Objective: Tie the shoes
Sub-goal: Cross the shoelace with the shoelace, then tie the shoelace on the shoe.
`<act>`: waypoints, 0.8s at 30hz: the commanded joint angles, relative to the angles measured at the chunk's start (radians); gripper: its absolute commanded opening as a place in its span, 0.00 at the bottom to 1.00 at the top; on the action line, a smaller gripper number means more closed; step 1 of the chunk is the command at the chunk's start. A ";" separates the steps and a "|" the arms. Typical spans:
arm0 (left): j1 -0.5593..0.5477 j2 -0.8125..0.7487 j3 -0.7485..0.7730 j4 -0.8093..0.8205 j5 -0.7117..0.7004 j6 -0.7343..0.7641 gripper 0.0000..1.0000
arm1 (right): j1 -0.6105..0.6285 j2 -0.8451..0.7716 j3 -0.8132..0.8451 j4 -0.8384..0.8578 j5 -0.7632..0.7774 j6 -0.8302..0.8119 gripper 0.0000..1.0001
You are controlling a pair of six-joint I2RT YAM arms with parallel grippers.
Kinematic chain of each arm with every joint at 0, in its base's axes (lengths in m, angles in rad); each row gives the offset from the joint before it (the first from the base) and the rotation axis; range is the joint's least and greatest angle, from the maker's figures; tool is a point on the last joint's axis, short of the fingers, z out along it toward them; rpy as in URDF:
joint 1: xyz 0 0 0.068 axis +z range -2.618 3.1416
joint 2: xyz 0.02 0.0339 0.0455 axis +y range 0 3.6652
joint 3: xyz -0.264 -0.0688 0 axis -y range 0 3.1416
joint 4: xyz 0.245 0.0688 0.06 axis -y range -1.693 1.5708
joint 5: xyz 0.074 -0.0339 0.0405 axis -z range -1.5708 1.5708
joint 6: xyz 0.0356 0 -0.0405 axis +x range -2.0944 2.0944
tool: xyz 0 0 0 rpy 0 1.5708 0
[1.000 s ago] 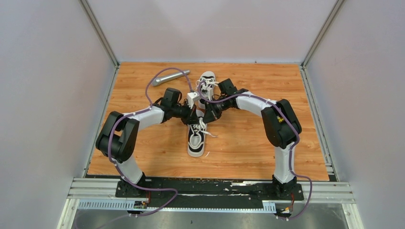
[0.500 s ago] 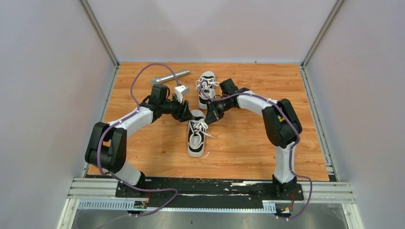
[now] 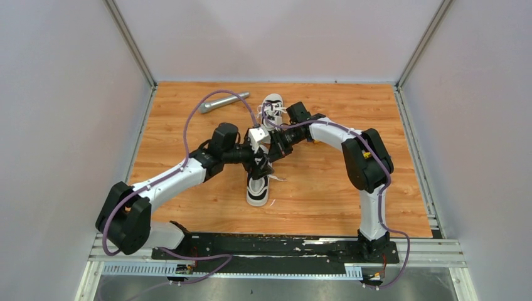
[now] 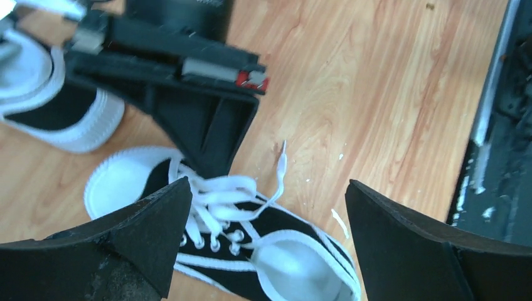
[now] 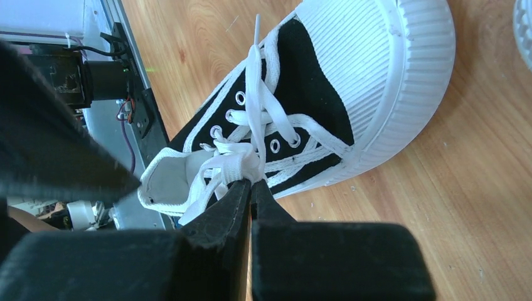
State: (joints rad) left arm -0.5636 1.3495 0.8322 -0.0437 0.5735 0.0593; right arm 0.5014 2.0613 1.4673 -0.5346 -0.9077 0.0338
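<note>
Top external view: wood-grain tabletop (image 3: 332,194), plain grey walls (image 3: 56,125) on three sides, near shoe (image 3: 256,188) at centre, far shoe (image 3: 273,103) behind it. My left end effector (image 4: 266,200) stands fully spread above the near shoe, empty; my right end effector (image 5: 251,186) pinches its white lace (image 5: 233,162) tight.

The white-and-black left arm (image 3: 169,179) reaches low and far forward. Its black two-finger left gripper (image 4: 266,188) points more sideways than down, fingers spread wide apart. The white-and-black right arm (image 3: 339,135) bends in from the side. Its black right gripper (image 5: 252,185) is squeezed tight, pinching a long white lace (image 5: 253,81).
</note>
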 commanded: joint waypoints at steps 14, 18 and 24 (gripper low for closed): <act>-0.091 0.036 -0.011 0.085 -0.108 0.399 0.65 | 0.002 0.018 0.043 0.002 -0.009 0.041 0.00; -0.126 0.052 -0.017 0.095 -0.172 0.403 0.68 | 0.002 0.024 0.052 0.002 -0.013 0.046 0.00; -0.143 0.105 0.004 0.099 -0.262 0.421 0.67 | 0.002 0.026 0.055 0.002 -0.012 0.047 0.00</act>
State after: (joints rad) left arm -0.6998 1.4216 0.8196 0.0292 0.3725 0.4465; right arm 0.5014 2.0781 1.4807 -0.5354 -0.9077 0.0677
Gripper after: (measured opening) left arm 0.666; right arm 0.015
